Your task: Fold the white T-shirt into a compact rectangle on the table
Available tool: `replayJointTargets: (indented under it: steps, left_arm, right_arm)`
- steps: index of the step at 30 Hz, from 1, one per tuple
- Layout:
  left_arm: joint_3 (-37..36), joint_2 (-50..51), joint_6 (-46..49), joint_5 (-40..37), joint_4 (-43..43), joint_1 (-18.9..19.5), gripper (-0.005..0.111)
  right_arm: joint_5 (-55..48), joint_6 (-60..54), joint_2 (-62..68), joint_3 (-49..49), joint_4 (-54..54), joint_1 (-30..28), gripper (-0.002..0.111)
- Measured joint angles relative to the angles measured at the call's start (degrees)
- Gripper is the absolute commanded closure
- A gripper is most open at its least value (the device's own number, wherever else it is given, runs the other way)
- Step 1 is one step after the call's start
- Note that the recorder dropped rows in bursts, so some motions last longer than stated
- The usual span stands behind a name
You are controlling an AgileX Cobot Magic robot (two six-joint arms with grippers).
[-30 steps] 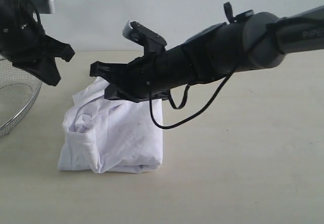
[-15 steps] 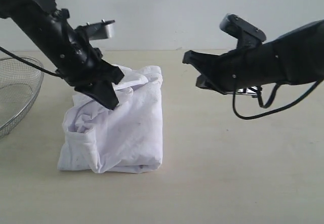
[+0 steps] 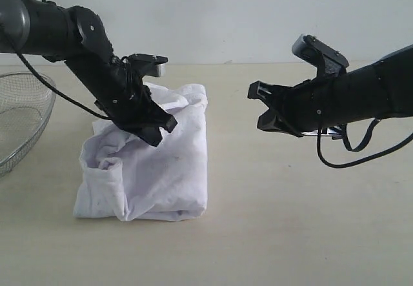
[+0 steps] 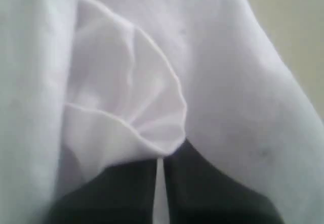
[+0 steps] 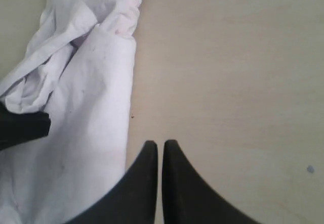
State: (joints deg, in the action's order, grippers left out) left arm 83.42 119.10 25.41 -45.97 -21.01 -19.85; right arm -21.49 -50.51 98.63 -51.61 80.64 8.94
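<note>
Within the last second the right gripper [image 3: 259,107] has been drawn off the shirt [image 3: 155,176] toward the right side of the table [image 3: 310,221], where it is held with jaws together and empty. The left gripper [image 3: 160,130] has been brought down onto the shirt's far part, jaws together against a crumpled fold; whether cloth is pinched cannot be told. The shirt lies bundled left of the table's middle, so smoothing is judged unfinished. A basket [image 3: 19,131] stands at the left edge, apart.
</note>
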Motion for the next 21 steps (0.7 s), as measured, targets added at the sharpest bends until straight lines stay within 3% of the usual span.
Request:
replayJointTargets:
  steps: [6, 11, 16, 21]
  left_arm:
    - [4.1, 0.1, -10.6, 1.9, 19.0, 0.2, 0.102]
    - [8.0, 0.1, -21.7, 0.5, 32.0, 3.5, 0.102]
    - [11.1, 0.1, -23.3, -4.0, 32.5, 6.0, 0.102]
    - [11.4, -1.7, -17.3, -9.1, 23.3, 6.1, 0.102]
  right_arm:
    - [-1.2, -0.4, 0.0, 0.0, -0.3, -0.1, 0.108]
    - [-1.8, -0.4, 0.0, 0.0, -0.4, -0.2, 0.108]
    - [-1.8, -0.4, 0.0, 0.0, -0.7, -0.2, 0.108]
    - [-2.1, -1.0, 0.0, 0.0, -0.7, -0.2, 0.108]
